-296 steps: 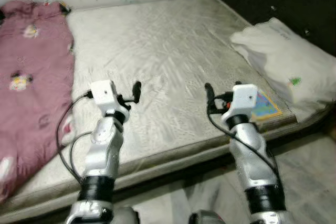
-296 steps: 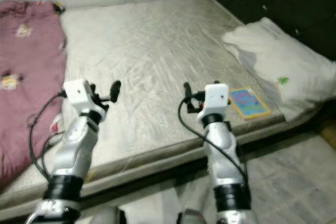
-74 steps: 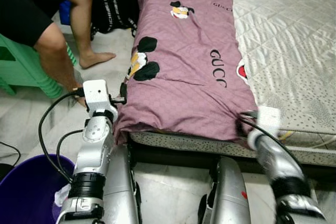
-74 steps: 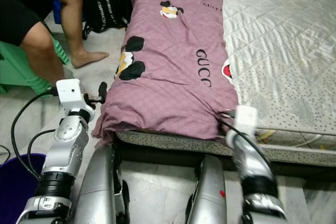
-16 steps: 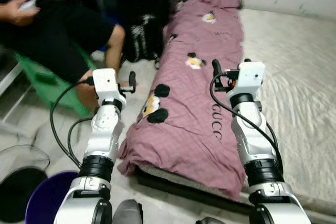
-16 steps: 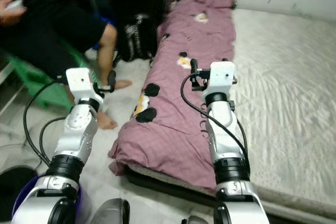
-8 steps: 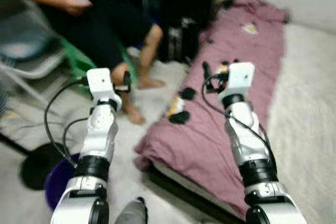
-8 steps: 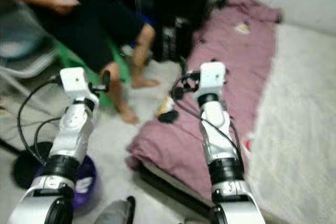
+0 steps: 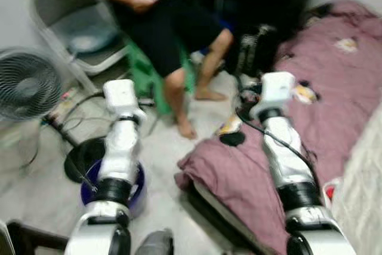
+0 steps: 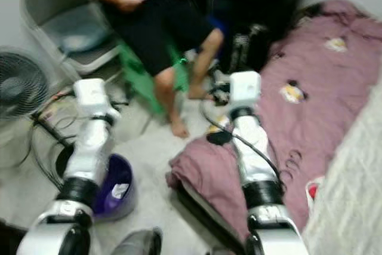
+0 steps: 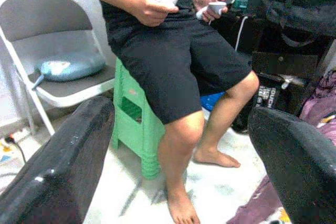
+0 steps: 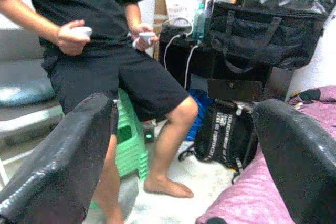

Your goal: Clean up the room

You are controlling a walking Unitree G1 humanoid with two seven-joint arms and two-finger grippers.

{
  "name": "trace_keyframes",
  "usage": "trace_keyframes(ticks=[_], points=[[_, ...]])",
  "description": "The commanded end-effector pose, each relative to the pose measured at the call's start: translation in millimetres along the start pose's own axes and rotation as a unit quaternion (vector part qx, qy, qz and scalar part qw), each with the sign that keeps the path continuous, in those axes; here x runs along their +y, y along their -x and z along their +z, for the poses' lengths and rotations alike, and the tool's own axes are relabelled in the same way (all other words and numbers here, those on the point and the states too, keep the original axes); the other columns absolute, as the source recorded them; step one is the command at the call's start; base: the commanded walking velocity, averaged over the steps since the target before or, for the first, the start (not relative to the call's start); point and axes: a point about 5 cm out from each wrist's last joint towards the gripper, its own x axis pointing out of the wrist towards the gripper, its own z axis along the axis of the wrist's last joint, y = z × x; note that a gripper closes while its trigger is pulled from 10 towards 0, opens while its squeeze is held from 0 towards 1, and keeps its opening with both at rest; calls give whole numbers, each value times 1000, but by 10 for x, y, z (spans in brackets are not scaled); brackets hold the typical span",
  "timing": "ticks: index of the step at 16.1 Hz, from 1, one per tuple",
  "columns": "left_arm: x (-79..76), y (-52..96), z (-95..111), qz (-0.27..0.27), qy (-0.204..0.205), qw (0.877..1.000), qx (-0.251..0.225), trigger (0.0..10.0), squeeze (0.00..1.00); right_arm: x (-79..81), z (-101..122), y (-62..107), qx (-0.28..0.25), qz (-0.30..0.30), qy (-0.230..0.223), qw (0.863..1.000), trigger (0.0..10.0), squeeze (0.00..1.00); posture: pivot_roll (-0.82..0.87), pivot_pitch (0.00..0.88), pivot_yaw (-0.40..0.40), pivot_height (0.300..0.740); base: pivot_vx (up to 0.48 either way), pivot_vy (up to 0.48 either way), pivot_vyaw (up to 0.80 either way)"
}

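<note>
Ahead, seated person (image 9: 173, 22), purple bucket (image 9: 134, 192)

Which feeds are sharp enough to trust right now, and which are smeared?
Both eye views are motion-blurred: the pink cartoon-print blanket and round grey fan have soft edges. The left wrist view is crisp on the green plastic stool, with the wall washed out. The right wrist view is slightly soft.

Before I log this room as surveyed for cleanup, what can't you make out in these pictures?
- Purple bucket: contents a blurred white scrap; left arm covers part.
- Pink blanket: prints smeared by motion blur in eye views.
- What the person holds: two white handheld controllers.
- Black backpack: white lettering unreadable, right hand open, its fingers crowding the view.
</note>
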Motion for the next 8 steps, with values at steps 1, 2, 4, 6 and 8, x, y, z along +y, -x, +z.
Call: trace_keyframes(ticks=[1, 2, 4, 6, 8], points=[[110, -14, 37, 14, -7, 1000, -5, 10000, 0, 90, 44, -30, -9, 11, -9, 1000, 10000, 0, -10, 0, 11, 740, 0, 0, 800], [112, -14, 35, 14, -7, 1000, -4, 10000, 0, 90, 42, -29, -9, 11, -9, 1000, 10000, 0, -10, 0, 11, 740, 0, 0, 800], [117, -10, 27, 14, -7, 1000, -3, 10000, 0, 94, 37, -28, -9, 11, -10, 1000, 10000, 0, -10, 0, 11, 740, 0, 0, 800], [124, -1, 27, 14, -7, 1000, -5, 10000, 0, 99, 27, -25, -7, 12, -10, 1000, 10000, 0, -6, 0, 11, 740, 0, 0, 800], [157, 26, 19, 16, -9, 1000, -6, 10000, 0, 121, 1, -22, -3, 15, -14, 1000, 10000, 0, 10, 0, 10, 740, 0, 0, 800]])
